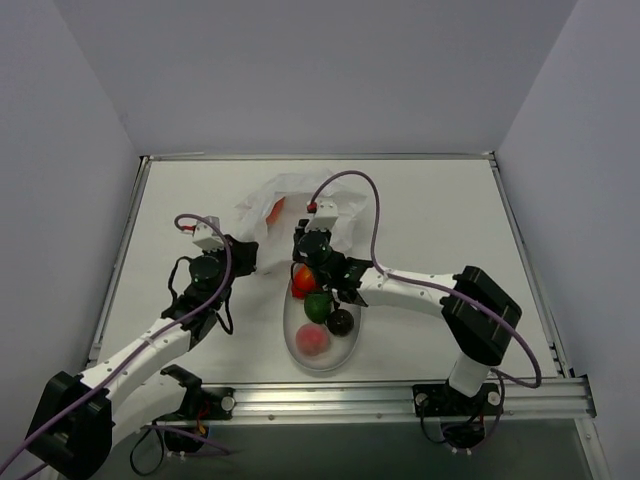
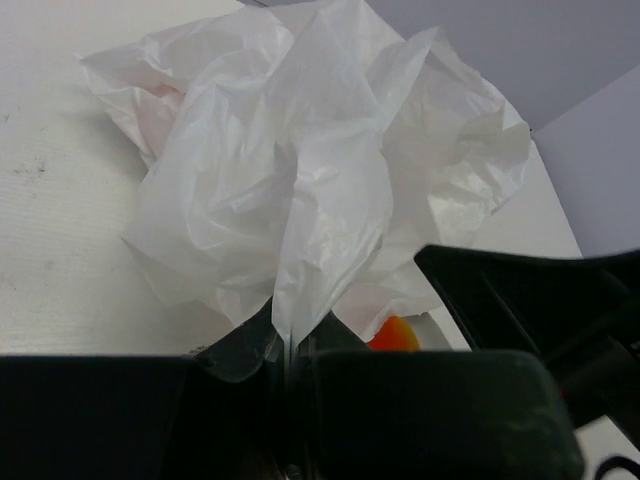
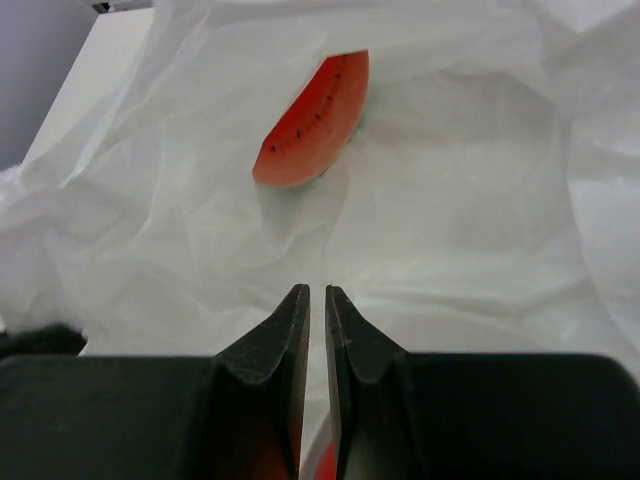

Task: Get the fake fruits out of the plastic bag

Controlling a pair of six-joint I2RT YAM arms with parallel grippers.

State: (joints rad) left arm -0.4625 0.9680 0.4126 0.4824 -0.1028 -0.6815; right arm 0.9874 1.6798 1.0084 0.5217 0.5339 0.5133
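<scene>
The crinkled white plastic bag (image 1: 290,200) lies at the back middle of the table. A red watermelon slice (image 3: 310,120) lies inside its open mouth and shows faintly from above (image 1: 275,208). My left gripper (image 2: 287,345) is shut on a fold of the bag's near edge (image 1: 248,256). My right gripper (image 3: 317,292) is shut and empty, pointing into the bag mouth a little short of the slice (image 1: 303,228). A white oval plate (image 1: 292,318) holds an orange-red fruit (image 1: 303,280), a green round fruit (image 1: 318,305), a dark plum (image 1: 341,321) and a pink peach (image 1: 313,341).
The plate sits just in front of the bag, under my right wrist. The orange-red fruit also shows past the bag in the left wrist view (image 2: 395,335). A raised metal rim (image 1: 400,398) borders the table.
</scene>
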